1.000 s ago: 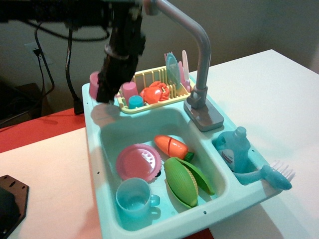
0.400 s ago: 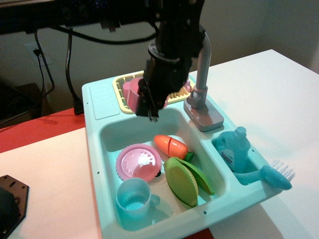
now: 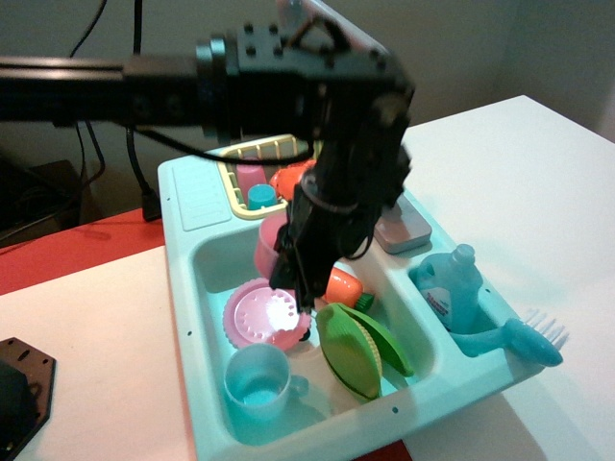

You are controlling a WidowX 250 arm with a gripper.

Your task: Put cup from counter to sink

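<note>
My gripper [image 3: 291, 267] hangs low inside the pale-turquoise sink [image 3: 213, 257], just above the pink plate. It is shut on the pink cup [image 3: 268, 246], which shows as a pink rounded shape at the gripper's left side, mostly hidden by the black fingers. The cup's handle is hidden. The counter [image 3: 199, 196], with its ribbed patch, lies at the back left of the sink and has nothing on it. The arm covers most of the grey faucet; only its base [image 3: 404, 231] and part of its upper neck show.
In the basin lie a pink plate [image 3: 261, 317], a light-blue mug [image 3: 258, 385], a green corn [image 3: 351, 351] and an orange carrot [image 3: 343, 286]. The yellow dish rack [image 3: 252, 153] holds a pink tumbler [image 3: 250, 177]. A blue bottle [image 3: 450, 290] and brush [image 3: 524, 338] sit right.
The gripper has carried the pink cup from the back-left counter, across the dish rack's front, and down into the sink basin. The counter patch is now bare.
</note>
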